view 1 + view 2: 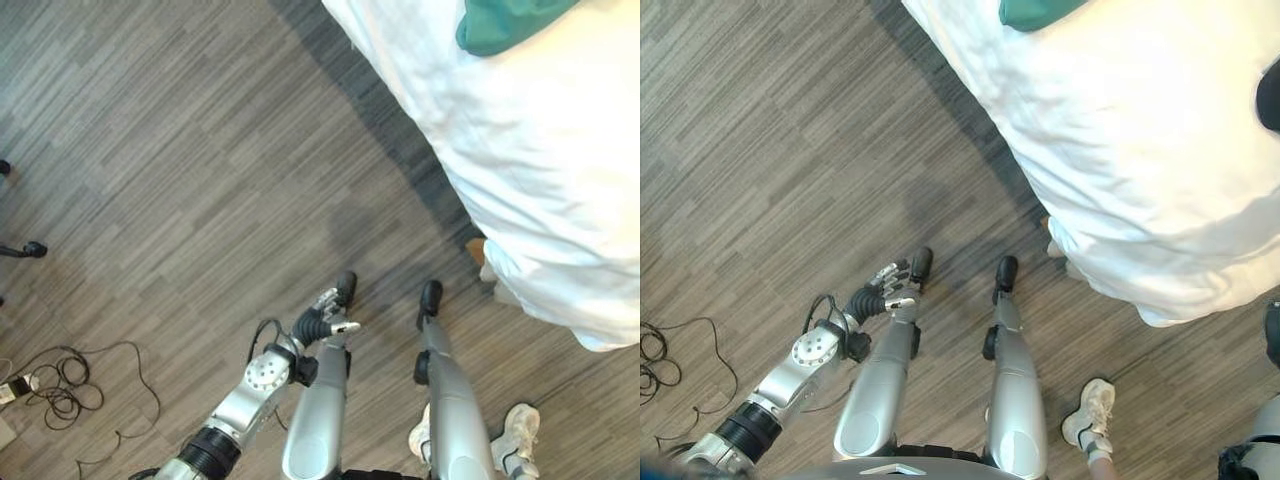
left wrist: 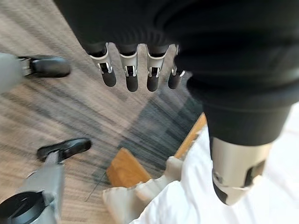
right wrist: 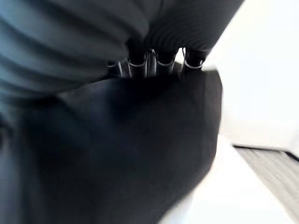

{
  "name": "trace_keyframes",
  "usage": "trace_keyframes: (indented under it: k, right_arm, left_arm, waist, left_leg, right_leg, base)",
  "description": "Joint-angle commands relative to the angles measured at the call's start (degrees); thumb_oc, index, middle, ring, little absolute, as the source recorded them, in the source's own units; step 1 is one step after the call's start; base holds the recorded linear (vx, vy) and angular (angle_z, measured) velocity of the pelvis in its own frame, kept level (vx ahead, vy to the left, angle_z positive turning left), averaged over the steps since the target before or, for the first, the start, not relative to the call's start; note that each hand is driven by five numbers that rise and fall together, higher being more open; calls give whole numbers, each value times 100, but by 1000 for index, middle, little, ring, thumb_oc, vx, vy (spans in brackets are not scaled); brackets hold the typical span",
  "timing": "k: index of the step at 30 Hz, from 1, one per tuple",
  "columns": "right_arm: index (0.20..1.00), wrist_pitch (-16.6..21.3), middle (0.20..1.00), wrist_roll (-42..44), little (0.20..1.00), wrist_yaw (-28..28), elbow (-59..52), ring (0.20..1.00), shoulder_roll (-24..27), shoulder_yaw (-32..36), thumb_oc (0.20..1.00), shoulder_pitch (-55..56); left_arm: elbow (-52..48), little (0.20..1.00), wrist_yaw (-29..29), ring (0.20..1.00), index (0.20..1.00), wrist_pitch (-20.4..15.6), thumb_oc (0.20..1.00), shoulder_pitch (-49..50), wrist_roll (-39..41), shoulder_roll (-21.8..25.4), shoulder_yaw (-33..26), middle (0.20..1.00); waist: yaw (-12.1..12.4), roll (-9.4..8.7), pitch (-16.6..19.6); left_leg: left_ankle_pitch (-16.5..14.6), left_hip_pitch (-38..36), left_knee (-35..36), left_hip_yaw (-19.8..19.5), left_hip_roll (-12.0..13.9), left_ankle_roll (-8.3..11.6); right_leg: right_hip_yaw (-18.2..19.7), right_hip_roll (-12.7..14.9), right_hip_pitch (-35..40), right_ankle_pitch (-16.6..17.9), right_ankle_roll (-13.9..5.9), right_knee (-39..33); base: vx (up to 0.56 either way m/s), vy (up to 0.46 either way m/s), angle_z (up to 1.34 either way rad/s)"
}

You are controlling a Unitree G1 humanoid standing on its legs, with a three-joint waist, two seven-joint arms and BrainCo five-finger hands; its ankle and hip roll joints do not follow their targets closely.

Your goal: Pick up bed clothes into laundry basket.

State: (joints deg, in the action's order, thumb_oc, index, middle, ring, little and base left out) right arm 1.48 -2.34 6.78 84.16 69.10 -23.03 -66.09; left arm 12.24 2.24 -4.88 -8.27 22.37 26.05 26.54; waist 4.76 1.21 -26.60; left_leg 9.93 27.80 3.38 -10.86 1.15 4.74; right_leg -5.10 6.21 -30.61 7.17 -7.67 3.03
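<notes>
Bed: a white-covered bed (image 1: 540, 170) fills the upper right of both eye views, its corner hanging low toward the wood-grain floor (image 1: 170, 170).

Green garment: a teal-green piece of clothing (image 1: 505, 25) lies on the bed at the top edge of the frame, right of centre (in the right eye view just a sliver of it (image 1: 1035, 12) shows at the top).

Dark garment: a black cloth (image 3: 140, 149) takes up most of the right wrist view, with white bedding (image 3: 261, 60) behind it; a dark patch (image 1: 1270, 95) at the right edge of the right eye view, on the bed, may be the same cloth.

Right hand: the right hand (image 3: 156, 58) shows at the top of its wrist view, its fingers (image 3: 193, 59) sunk into the black cloth (whether they clench it, I cannot tell).

Left hand: the left hand (image 1: 325, 318) hangs low in the centre of the left eye view, above the floor and well apart from the bed. In its wrist view the fingers (image 2: 131, 77) are straight and released, holding nothing, the thumb (image 2: 236, 172) apart from them.

Bed frame: a wooden corner (image 2: 126, 169) shows under the sheet in the left wrist view.

Person: a white sneaker (image 1: 1087, 412) stands on the floor at lower right.
</notes>
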Motion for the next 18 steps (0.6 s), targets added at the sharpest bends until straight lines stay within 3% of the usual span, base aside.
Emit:
trace_keyframes:
  k: [1, 5, 9, 11, 15, 17, 18]
  right_arm:
    - [200, -105, 200, 524, 200, -103, -11, 200, 280, -480, 200, 428]
    - [200, 86, 200, 779, 200, 163, -1501, 200, 459, 154, 200, 1227]
    - [200, 294, 200, 843, 200, 538, -3610, 200, 311, 1806, 200, 3082]
    - [200, 464, 200, 976, 200, 634, -4349, 200, -9, 2604, 200, 3962]
    - [200, 935, 200, 2010, 200, 415, -5747, 200, -1130, 4152, 200, 5707]
    - [200, 1089, 200, 2430, 200, 305, -6309, 200, -1714, 4465, 200, 6169]
    - [200, 1074, 200, 2425, 200, 304, -6346, 200, -1738, 4498, 200, 6219]
  left_arm:
    - [-137, 1000, -39, 1000, 1000, -257, 1000, 43, 168, 27, -109, 1000]
    - [137, 1000, 12, 1000, 1000, -306, 1000, 241, 229, -3, -342, 1000]
    - [443, 1000, 37, 1000, 1000, -348, 1000, 225, 271, -129, -474, 1000]
    - [423, 1000, 51, 1000, 1000, -369, 1000, 267, 284, -143, -564, 1000]
    - [297, 1000, 96, 1000, 1000, -367, 1000, 209, 193, -43, -640, 1000]
    - [186, 1000, 128, 1000, 1000, -341, 1000, 154, 120, 1, -712, 1000]
    - [181, 1000, 128, 1000, 1000, -336, 1000, 162, 121, 13, -697, 1000]
  waist:
    - [-343, -269, -292]
    - [-546, -424, 111]
    - [-761, -474, 479]
    - [-817, -493, 651]
    - [-824, -503, 1035]
    - [-879, -494, 1210]
    - [-863, -488, 1218]
  left_leg:
    - [-367, -891, 108, 371, -3, -42]
    - [-512, -1444, 133, 475, -10, -92]
    - [-664, -1869, 148, 484, -27, -187]
    - [-741, -2058, 140, 529, -23, -243]
    - [-895, -2471, 129, 625, 14, -321]
    - [-903, -2636, 120, 642, 18, -345]
    - [-959, -2682, 133, 640, 33, -349]
  right_leg:
    - [290, -135, 722, 356, 44, -803]
    - [346, -90, 1188, 270, 43, -777]
    - [408, -79, 1560, 179, 39, -755]
    - [438, -112, 1709, 149, 40, -746]
    - [527, -111, 2007, -66, 35, -525]
    - [539, -73, 2123, -133, 34, -405]
    - [534, -86, 2168, -190, 29, -415]
  base:
    - [10, 34, -16]
    - [39, 45, -12]
    - [33, 49, -11]
    - [45, 51, -12]
    - [57, 52, -19]
    - [64, 34, -15]
    - [43, 38, -2]
